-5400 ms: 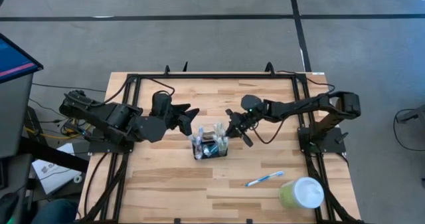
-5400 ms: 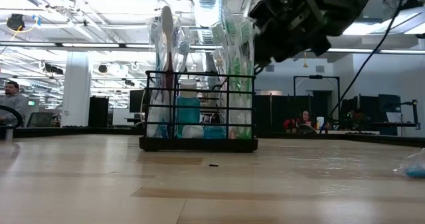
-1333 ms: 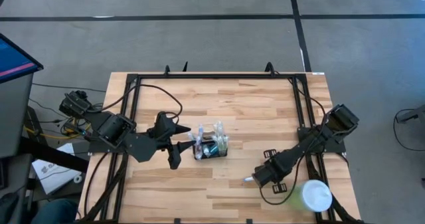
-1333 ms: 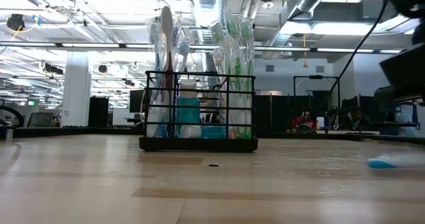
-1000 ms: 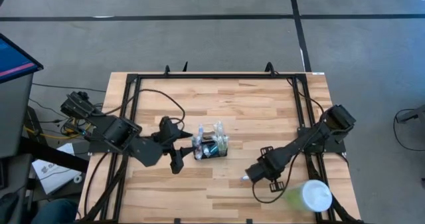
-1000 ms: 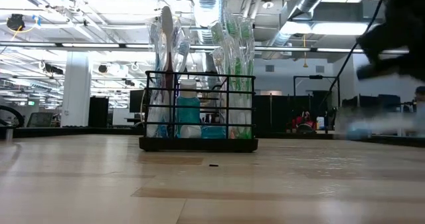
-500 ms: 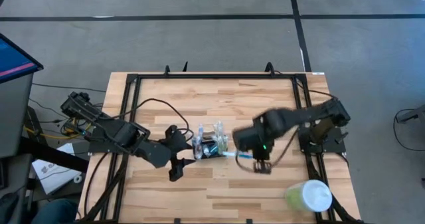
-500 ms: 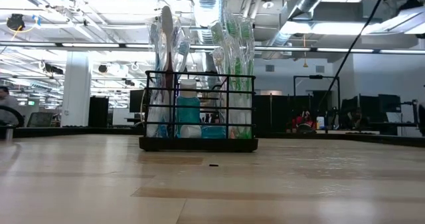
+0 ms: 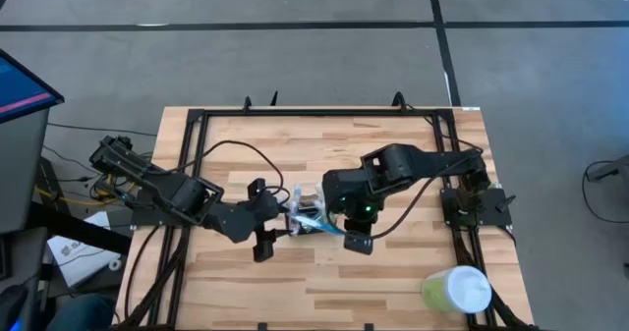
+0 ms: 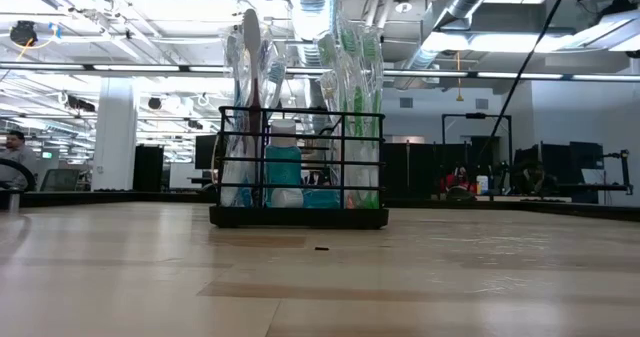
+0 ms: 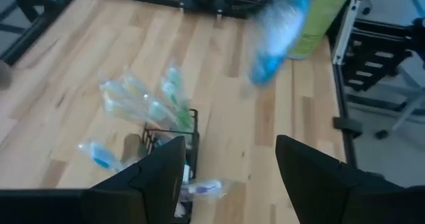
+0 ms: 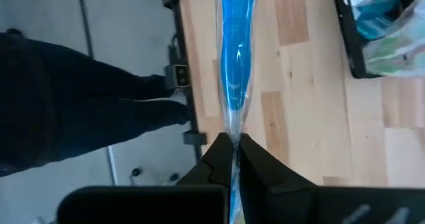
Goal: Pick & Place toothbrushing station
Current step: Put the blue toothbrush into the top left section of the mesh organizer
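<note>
Right gripper (image 12: 232, 151) pinching wrapped blue toothbrush (image 12: 236, 58) mid-frame by toothbrushing station (image 9: 313, 213); left gripper (image 11: 229, 171) partly open. Risk: thin wrapper grip slips, misses slot.

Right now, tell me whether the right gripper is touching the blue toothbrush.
Touching. The right wrist view shows the right gripper shut on the wrapped blue toothbrush, which sticks out past its fingertips.

Pale wooden table (image 9: 420, 140), black wire toothbrushing station (image 9: 313, 213) at centre, green cup (image 9: 451, 290) near right front corner
</note>
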You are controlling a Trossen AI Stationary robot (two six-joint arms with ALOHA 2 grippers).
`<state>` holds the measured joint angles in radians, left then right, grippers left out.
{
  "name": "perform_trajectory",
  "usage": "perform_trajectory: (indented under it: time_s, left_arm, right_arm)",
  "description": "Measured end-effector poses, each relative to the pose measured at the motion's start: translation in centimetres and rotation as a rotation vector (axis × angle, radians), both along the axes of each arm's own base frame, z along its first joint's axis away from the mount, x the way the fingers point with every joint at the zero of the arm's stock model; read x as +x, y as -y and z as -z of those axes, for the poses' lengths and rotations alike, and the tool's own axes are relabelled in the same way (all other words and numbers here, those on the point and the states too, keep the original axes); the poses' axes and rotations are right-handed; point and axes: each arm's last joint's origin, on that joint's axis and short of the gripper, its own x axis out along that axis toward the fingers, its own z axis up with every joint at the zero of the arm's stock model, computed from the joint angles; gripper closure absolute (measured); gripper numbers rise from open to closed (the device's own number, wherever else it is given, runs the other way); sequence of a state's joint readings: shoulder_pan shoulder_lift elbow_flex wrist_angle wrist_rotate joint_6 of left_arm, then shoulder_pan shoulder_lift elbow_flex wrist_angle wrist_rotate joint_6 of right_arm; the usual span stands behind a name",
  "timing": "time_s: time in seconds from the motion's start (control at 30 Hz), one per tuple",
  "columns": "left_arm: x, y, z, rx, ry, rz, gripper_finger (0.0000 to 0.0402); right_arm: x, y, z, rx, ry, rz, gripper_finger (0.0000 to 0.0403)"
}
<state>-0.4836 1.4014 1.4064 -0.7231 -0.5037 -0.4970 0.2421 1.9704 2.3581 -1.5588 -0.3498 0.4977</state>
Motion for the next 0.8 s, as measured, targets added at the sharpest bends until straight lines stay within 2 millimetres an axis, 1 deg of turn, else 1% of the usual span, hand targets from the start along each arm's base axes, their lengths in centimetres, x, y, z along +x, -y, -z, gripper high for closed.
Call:
perform_trajectory:
  time_s: [0.1, 0.2, 0.27, 0.37, 0.47, 0.57, 0.67, 0.73, 0.8]
  left_arm:
    - [-0.2, 0.2, 0.0, 0.014, 0.012, -0.022, 0.0172]
    - [-1.3, 0.7, -0.8, 0.068, 0.068, -0.061, 0.0172]
    - [-2.5, 1.5, -1.5, 0.16, 0.124, -0.079, 0.0172]
    - [-3.9, 2.8, -2.4, 0.361, 0.193, -0.083, 0.0172]
    - [-4.6, 4.1, -2.7, 0.648, 0.175, 0.001, 0.0172]
    - [-4.0, 4.9, -2.8, 0.968, 0.1, 0.058, 0.0172]
    - [-3.2, 4.9, -3.0, 1.254, -0.032, 0.019, 0.0172]
    - [-2.7, 4.6, -3.2, 1.346, -0.101, 0.003, 0.0172]
    - [-2.6, 4.2, -3.3, 1.359, -0.117, 0.0, 0.0172]
  right_arm:
    - [0.2, -0.2, 0.4, -0.037, 0.001, 0.009, 0.0403]
    - [0.2, -0.1, 0.4, -0.063, 0.008, 0.028, 0.0403]
    - [0.4, 0.0, 0.3, -0.069, 0.022, 0.051, 0.0403]
    - [0.6, 0.0, -0.1, -0.042, 0.066, 0.075, 0.0403]
    - [1.5, 0.4, -0.9, 0.083, 0.134, 0.1, 0.0403]
    - [2.3, 1.4, -2.0, 0.241, 0.194, 0.14, 0.0403]
    - [2.9, 2.9, -3.2, 0.417, 0.214, 0.172, 0.0403]
    - [3.0, 4.0, -3.9, 0.515, 0.208, 0.192, 0.0403]
    - [3.2, 5.3, -4.5, 0.608, 0.197, 0.223, 0.0403]
